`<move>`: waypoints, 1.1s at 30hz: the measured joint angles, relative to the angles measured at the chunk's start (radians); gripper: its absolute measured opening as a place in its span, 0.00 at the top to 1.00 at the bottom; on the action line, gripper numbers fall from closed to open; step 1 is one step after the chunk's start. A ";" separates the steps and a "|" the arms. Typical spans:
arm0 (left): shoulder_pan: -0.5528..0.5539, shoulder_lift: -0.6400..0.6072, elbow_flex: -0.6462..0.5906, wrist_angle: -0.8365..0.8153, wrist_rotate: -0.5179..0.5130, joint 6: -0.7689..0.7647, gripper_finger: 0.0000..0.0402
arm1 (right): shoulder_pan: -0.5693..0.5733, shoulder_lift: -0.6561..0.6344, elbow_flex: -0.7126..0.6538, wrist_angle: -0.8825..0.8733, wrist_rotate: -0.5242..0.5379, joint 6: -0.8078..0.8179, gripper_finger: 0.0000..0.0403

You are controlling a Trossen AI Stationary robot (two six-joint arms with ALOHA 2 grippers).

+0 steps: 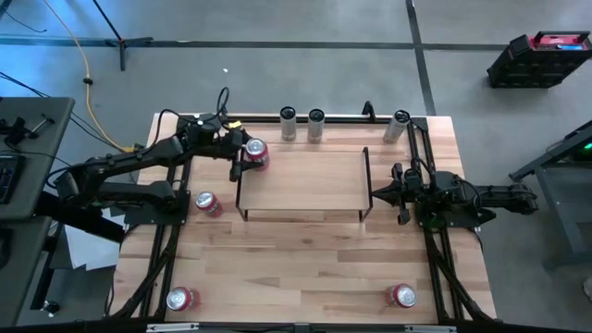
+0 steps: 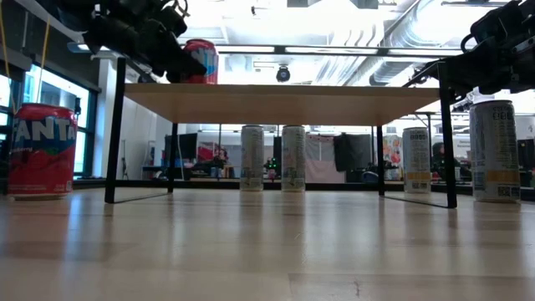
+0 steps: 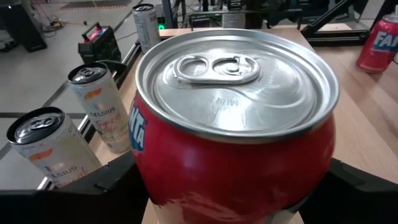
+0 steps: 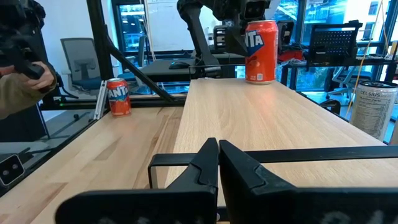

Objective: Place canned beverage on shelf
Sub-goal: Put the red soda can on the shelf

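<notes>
Can (image 1: 256, 153) on shelf (image 1: 305, 180)

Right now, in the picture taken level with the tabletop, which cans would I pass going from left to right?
Red Fanta can standing on the table → red can up on the light-wood shelf → two slim white cans side by side → another slim white can → larger-looking pale can at far right.

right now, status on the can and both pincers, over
Left pincer around upright red Fanta aluminium can, standing on light-wood shelf board, far-left corner. Right pincer shut, empty, at opposite end rail. Nothing in the way.
</notes>
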 joint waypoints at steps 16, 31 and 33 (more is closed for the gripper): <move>0.000 0.003 -0.005 -0.030 -0.043 -0.015 0.17 | 0.000 0.000 0.000 0.000 0.000 0.000 1.00; -0.002 0.003 -0.005 -0.040 -0.050 -0.016 0.17 | 0.000 0.000 0.000 0.000 0.000 0.000 1.00; -0.002 0.003 -0.005 -0.041 -0.050 -0.016 0.17 | 0.000 0.000 0.000 0.000 0.000 0.000 1.00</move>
